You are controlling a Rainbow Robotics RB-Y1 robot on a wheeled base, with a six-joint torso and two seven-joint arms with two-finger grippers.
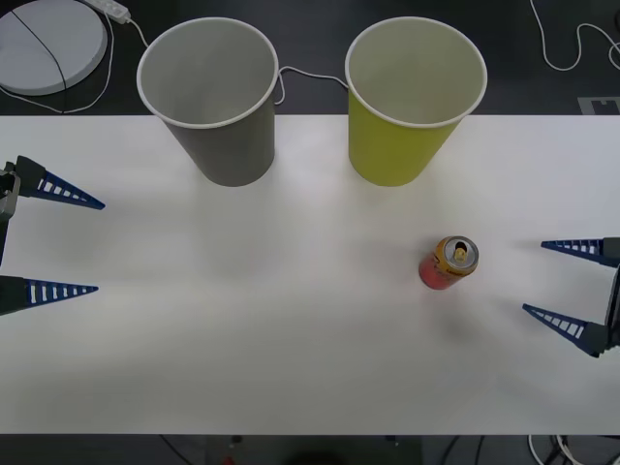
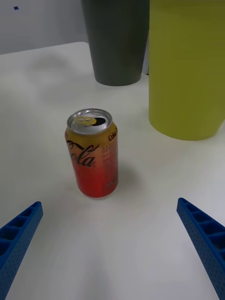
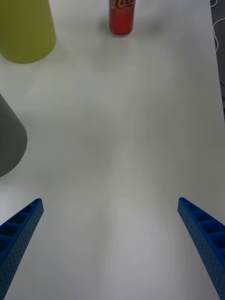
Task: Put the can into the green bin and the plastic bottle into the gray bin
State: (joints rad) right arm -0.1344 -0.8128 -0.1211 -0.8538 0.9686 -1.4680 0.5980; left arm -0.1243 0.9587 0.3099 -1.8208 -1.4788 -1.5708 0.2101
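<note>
The can [image 1: 449, 263] stands upright on the white table [image 1: 291, 339], gold-orange above and red below, right of centre and in front of the green bin [image 1: 412, 102]. The gray bin [image 1: 213, 102] stands to the green bin's left at the table's back. My right gripper [image 1: 554, 279] hangs open at the table's right edge, facing the can [image 2: 93, 159], with a gap of bare table between. My left gripper [image 1: 87, 247] is open at the left edge, far from the can [image 3: 122, 18]. The plastic bottle is out of view.
Behind the table, a white round device [image 1: 48, 44] and white cables [image 1: 572, 48] lie on the dark floor. The green bin [image 2: 187, 70] and gray bin [image 2: 117, 42] stand beyond the can. The table's front edge [image 1: 291, 432] runs near the bottom.
</note>
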